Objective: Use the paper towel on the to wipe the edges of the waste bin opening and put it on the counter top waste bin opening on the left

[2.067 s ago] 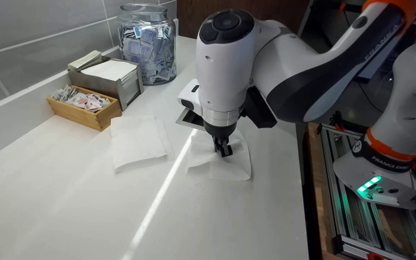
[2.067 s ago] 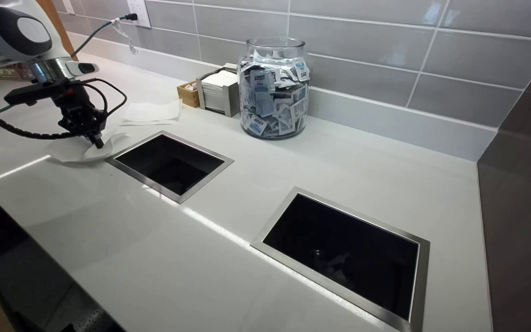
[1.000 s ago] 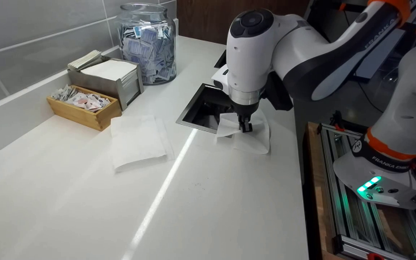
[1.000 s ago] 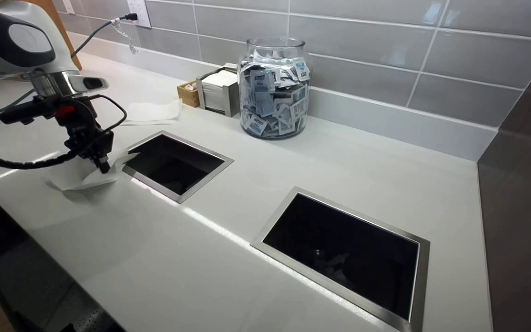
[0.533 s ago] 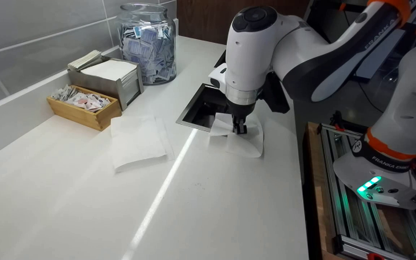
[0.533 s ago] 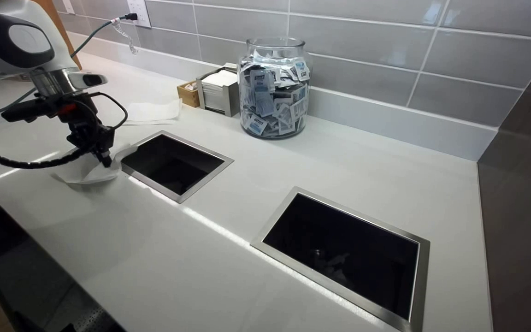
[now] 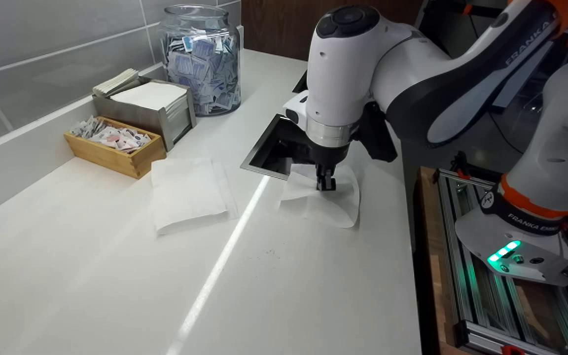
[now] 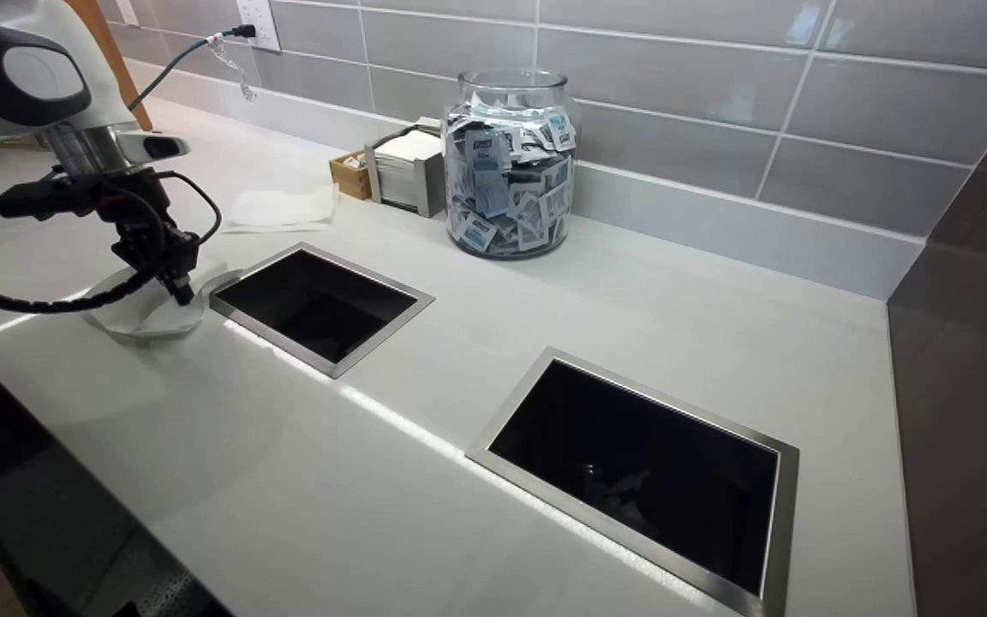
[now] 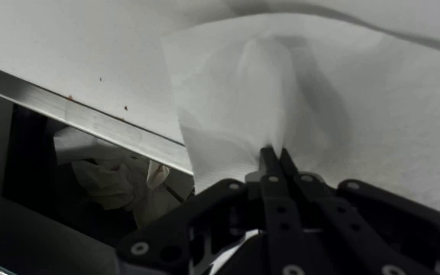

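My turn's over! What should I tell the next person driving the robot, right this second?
Fingers: shut on the paper towel.
Towel: at the left bin opening, hiding part of its rim in the wrist view.
Done: towel gripped. How much is wiped, the pictures don't show.
To do: probably wipe near the specks beside the rim, finish the rim, then drop the towel into that opening.

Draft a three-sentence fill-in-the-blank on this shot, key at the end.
The gripper pinches a paper towel whose color is ____.
In an exterior view, the counter has ____ waste bin openings.
The metal napkin holder stands between the wooden box and the glass ____.
Missing words: white; two; jar.
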Controlling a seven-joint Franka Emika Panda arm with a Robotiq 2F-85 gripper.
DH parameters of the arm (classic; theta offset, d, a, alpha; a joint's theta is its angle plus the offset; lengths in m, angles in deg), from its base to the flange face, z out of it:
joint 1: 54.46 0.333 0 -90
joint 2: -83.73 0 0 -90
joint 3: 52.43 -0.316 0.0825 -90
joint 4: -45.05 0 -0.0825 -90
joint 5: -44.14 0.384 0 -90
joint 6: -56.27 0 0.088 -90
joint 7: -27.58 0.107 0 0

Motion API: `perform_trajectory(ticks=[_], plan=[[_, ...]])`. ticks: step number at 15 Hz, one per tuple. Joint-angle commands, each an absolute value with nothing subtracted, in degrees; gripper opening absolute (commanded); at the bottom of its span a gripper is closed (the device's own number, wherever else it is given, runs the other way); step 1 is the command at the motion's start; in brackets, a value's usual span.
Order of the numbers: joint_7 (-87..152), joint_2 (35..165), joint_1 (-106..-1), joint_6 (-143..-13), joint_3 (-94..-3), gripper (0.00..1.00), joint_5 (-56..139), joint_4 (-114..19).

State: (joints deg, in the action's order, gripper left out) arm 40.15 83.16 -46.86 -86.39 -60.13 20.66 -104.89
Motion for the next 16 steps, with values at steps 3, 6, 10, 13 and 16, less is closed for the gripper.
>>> perform_trajectory(ticks=[3, 6, 10, 13, 16], plan=[[43.6, 79.8, -49.7, -86.0, -57.9, 0.0, 17.4, -109.8], [44.9, 77.8, -51.7, -85.7, -56.7, 0.0, 14.7, -111.5], [46.5, 76.9, -54.1, -86.0, -56.0, 0.0, 10.8, -112.5], [45.2, 78.8, -52.7, -87.6, -57.3, 0.0, 14.7, -111.5], [44.2, 79.6, -50.1, -89.4, -59.4, 0.0, 20.2, -110.4]])
